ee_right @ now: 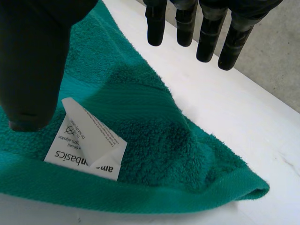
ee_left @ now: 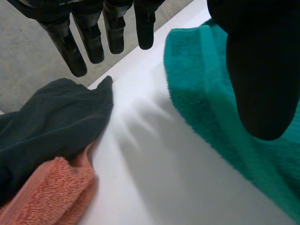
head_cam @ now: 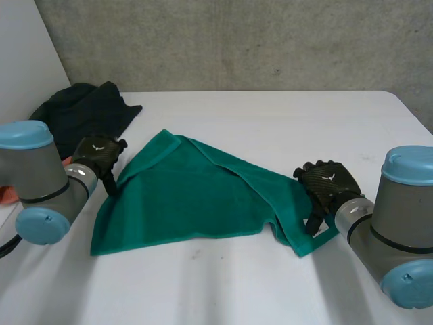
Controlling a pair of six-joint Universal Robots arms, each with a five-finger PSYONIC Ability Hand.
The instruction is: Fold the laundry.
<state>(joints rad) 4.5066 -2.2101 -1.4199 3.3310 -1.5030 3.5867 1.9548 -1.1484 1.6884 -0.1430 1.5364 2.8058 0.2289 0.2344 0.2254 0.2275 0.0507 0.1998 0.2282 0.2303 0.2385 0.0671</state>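
A green towel (head_cam: 189,196) lies spread and partly folded over in the middle of the white table (head_cam: 270,122). My left hand (head_cam: 100,157) hovers at the towel's left edge (ee_left: 201,93), fingers (ee_left: 96,37) straight and apart from the thumb, holding nothing. My right hand (head_cam: 328,186) is over the towel's right corner (ee_right: 178,154), open, with the white label (ee_right: 86,150) lying under its thumb (ee_right: 33,65). Its fingers (ee_right: 206,33) hang above the table beyond the towel's edge.
A dark garment (head_cam: 84,115) lies heaped at the table's back left, with a salmon-pink towel (ee_left: 47,192) tucked under it near my left arm. A grey wall (head_cam: 237,40) runs behind the table.
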